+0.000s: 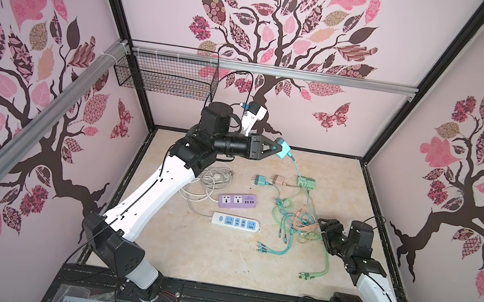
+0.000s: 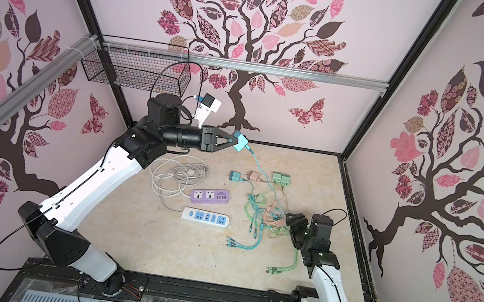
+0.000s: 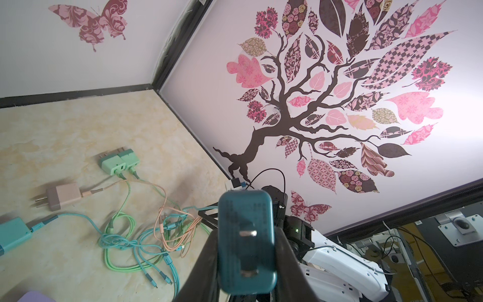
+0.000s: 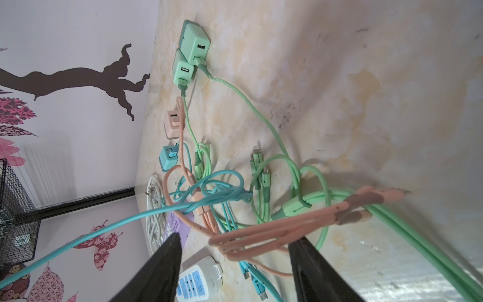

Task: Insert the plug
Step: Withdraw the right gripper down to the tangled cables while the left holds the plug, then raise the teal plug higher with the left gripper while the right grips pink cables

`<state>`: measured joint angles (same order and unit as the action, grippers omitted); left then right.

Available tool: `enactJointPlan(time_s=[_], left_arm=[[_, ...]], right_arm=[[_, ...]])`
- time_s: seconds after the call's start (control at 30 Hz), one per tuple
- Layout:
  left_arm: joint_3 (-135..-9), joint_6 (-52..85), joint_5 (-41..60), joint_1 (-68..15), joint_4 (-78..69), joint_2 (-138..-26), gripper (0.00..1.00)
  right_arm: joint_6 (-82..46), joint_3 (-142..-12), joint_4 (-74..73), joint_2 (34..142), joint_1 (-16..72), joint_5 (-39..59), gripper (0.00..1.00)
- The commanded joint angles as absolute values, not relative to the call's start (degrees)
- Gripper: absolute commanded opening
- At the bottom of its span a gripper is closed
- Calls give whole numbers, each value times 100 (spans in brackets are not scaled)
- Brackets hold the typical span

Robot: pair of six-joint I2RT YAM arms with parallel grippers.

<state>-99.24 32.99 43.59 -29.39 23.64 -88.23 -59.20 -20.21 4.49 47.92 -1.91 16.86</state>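
1. Clamps the teal plug (image 1: 283, 149) in the left gripper (image 1: 277, 149), jaws closed tight on its sides; holds it raised well above the table (image 1: 215, 260), near the back wall; turns both flat prongs toward the left wrist camera.
2. Trails a teal cable (image 1: 295, 170) from the plug down into the tangle of cables (image 1: 295, 224).
3. Hangs the right gripper (image 4: 235, 239) low over that tangle, released, jaws spread wide; lets peach cable strands (image 4: 274, 230) cross the gap between the black fingers (image 4: 167, 256).
4. Shows the purple power strip (image 1: 237, 200) and the white power strip (image 1: 236, 222) flat at mid-table, near each other, sockets up, well apart from the raised plug.
5. Shows, farther back, a second teal charger (image 1: 261, 180), a peach charger (image 1: 279, 179) and two green chargers (image 1: 306, 182) lying in a row, the green pair touching.
6. Shows a coiled white cord (image 1: 212, 180) just beside the purple strip.
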Motion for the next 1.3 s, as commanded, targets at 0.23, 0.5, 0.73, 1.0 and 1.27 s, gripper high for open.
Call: enactJointPlan(time_s=[0.23, 0.5, 0.73, 1.0, 1.27], left_arm=[[-9761, 3222, 4353, -2923, 2124, -8701, 0], [-10178, 3423, 3763, -2877, 1780, -9077, 0], [-11883, 3949, 3477, -2793, 1691, -10084, 0], [-13638, 4506, 3530, -2790, 1487, -10712, 0], [-13775, 4684, 3631, -2725, 1456, -10714, 0]], right_arm=[[-5980, -2026, -4, 5131, -176, 1486, 33], [-5456, -2268, 545, 4585, -177, 1355, 0], [-5257, -2331, 727, 4553, -177, 1596, 0], [-5039, -2303, 715, 4632, -176, 1617, 0], [-4851, -2348, 396, 4659, -176, 1866, 0]])
